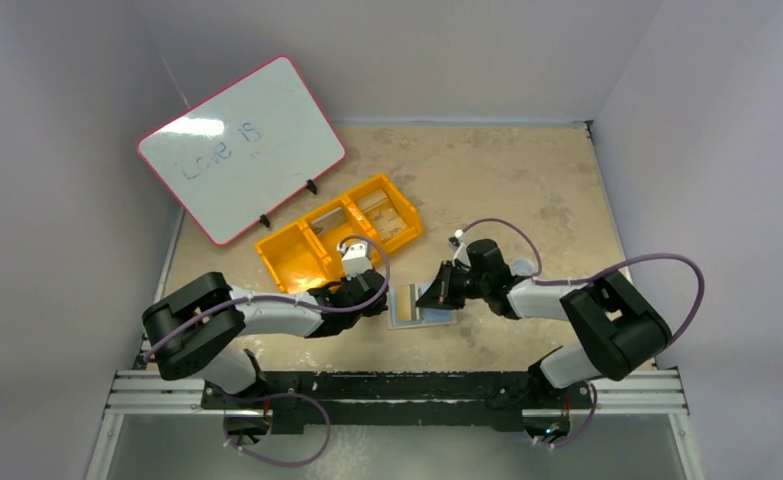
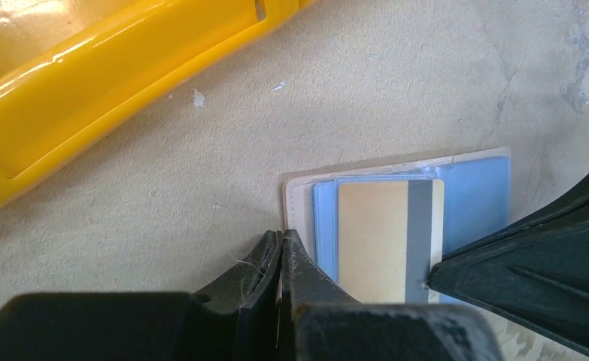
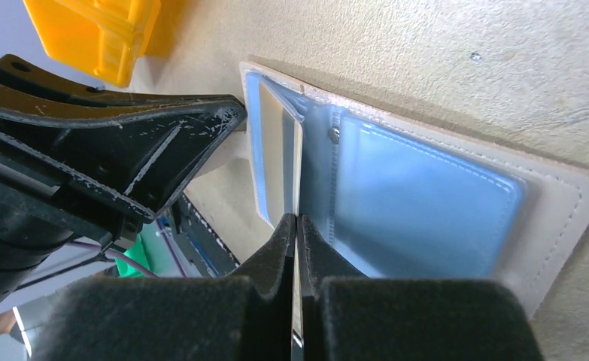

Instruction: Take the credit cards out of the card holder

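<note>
Shut, empty left fingers are pinning the card holder down so the right fingers, pinching its credit card, can pull.

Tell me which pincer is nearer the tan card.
Right. The right pincer is shut on the tan card's edge; the left pincer sits at the card holder's rim, off the card.
</note>
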